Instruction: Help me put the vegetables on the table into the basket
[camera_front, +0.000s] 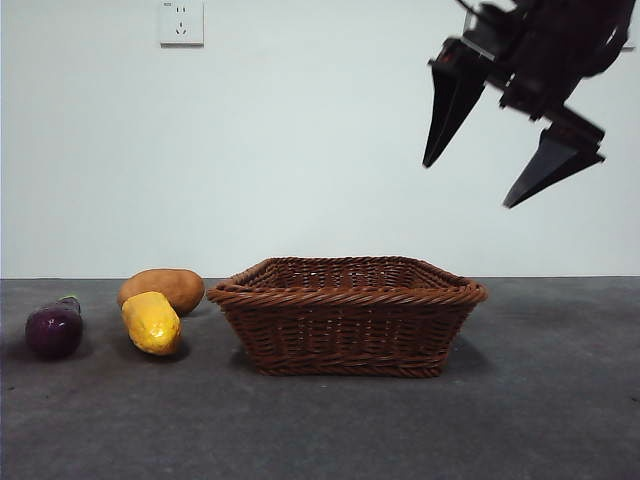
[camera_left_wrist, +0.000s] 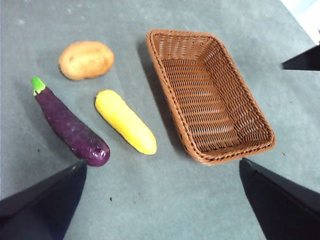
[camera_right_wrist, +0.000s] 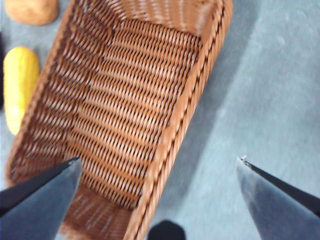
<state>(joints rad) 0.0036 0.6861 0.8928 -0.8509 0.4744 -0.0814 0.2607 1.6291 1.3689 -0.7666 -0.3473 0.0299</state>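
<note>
The right gripper (camera_front: 468, 185) is all black, with two long, tapering, wedge-shaped jaws on a blocky, angular body.

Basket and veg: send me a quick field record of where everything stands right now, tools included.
basket: on table, nothing inside
potato: on table, beside basket
corn: on table, between eggplant and basket
eggplant: on table, farthest from basket
left tool: open, high over the veg and basket, holding nothing
right tool: open, raised above the basket's rim, holding nothing
in basket so far: none
</note>
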